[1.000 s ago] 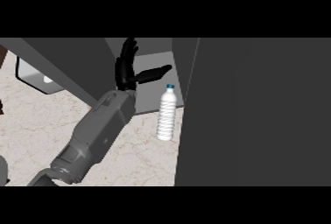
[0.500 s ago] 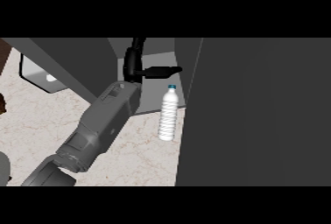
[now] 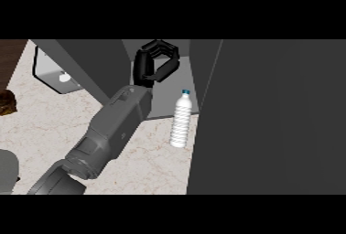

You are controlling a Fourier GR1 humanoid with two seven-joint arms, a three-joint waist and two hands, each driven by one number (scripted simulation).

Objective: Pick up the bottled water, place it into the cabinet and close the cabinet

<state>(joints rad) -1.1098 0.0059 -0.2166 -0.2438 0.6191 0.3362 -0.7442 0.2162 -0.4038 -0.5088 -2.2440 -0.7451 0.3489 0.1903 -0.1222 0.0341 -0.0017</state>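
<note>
Nearest to the view, a grey forearm comes in from the lower left and rises across the marble desk (image 3: 40,123) toward the cabinet. I take it for the left arm, since it is on the left side. To its right, a little farther, the bottled water (image 3: 180,121) lies free on the desk, just beside the dark cabinet door (image 3: 270,114), which fills the right part of the view. No hand touches it. Its long axis runs almost straight away from the robot, and its blue cap is at the far end, at the edge of the cabinet's opening.

Farther still, the left hand (image 3: 152,64) is inside the cabinet (image 3: 88,64), beyond the cap. Its fingers (image 3: 164,48) are curled inward and they hold nothing. The right hand is not visible.

The risk, in my judgement, is this: the hand is beyond the bottle and closed, so when it comes to the bottle the forearm may brush it. The bottle is round and would roll easily, perhaps against the door. The fingers must open first, otherwise they would only push it.
</note>
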